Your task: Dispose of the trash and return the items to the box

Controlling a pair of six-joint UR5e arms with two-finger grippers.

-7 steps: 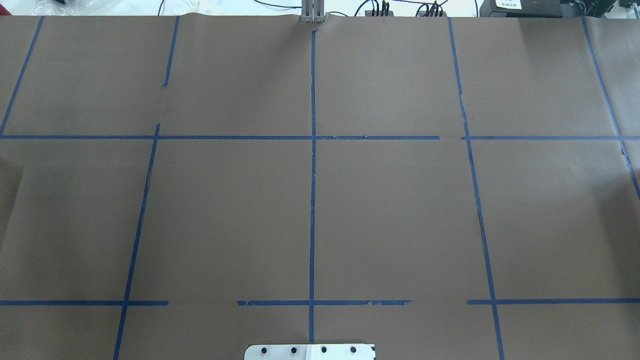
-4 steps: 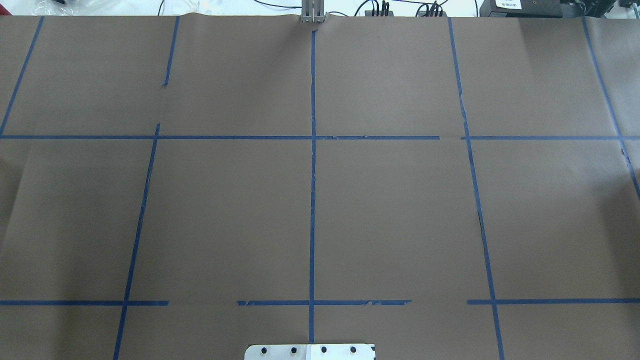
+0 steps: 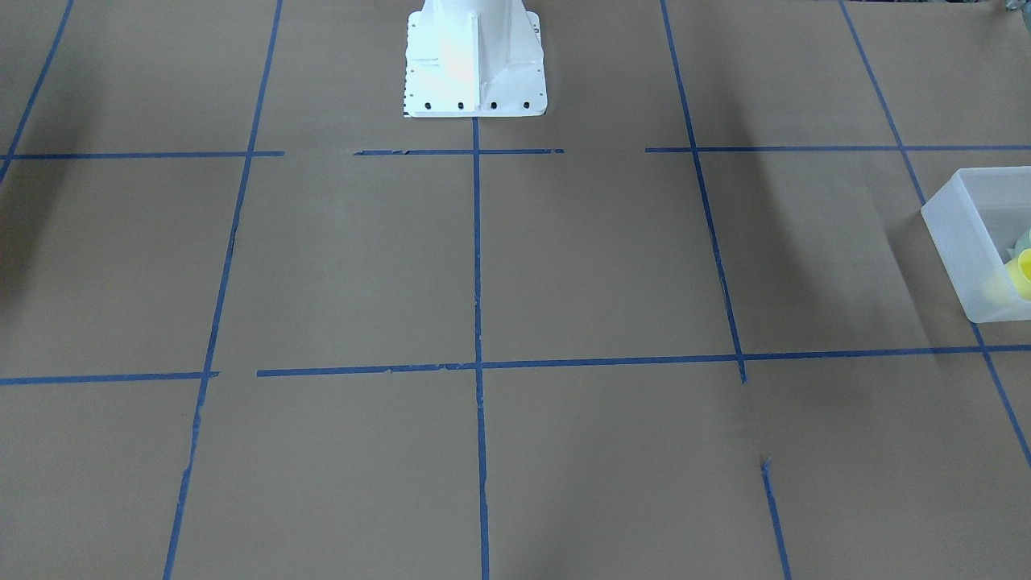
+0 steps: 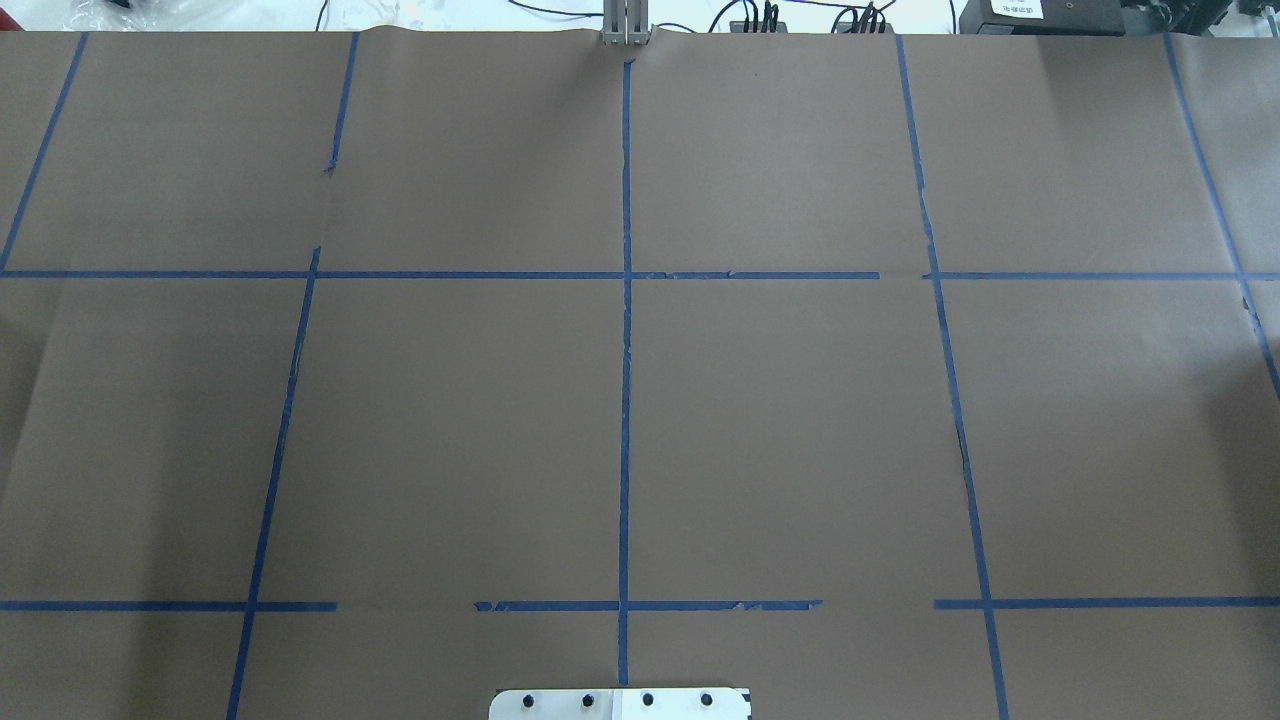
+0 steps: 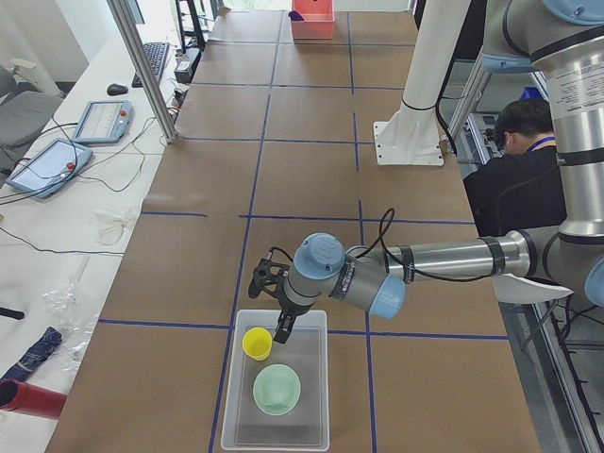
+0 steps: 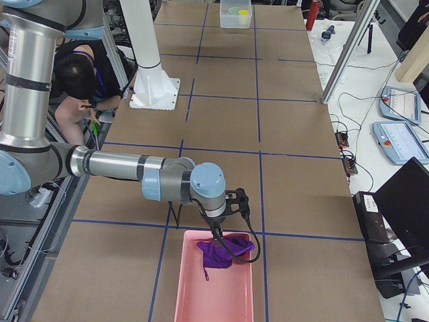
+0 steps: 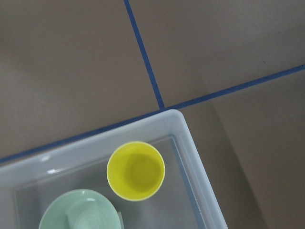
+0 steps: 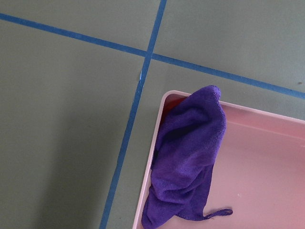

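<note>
The yellow cup (image 7: pixel 136 170) stands upright in a corner of the frosted white box (image 7: pixel 195 157), with the mint-green bowl (image 7: pixel 78 212) beside it. In the exterior left view, the cup (image 5: pixel 257 343) and bowl (image 5: pixel 276 389) sit in the box (image 5: pixel 324 377), and my left gripper (image 5: pixel 280 332) hangs just over the box's rim next to the cup. I cannot tell if it is open or shut. My right gripper (image 6: pixel 216 231) hangs over the purple cloth (image 6: pixel 224 251) in the pink tray (image 6: pixel 214 295); its state cannot be told either. Neither wrist view shows fingers.
The box pokes in at the right edge of the front-facing view (image 3: pixel 958 242). The white robot base (image 3: pixel 475 60) stands at mid-table. A seated person (image 5: pixel 524 142) is behind the robot. Tablets and cables lie on the side bench (image 6: pixel 395 121). Brown paper carries blue tape lines.
</note>
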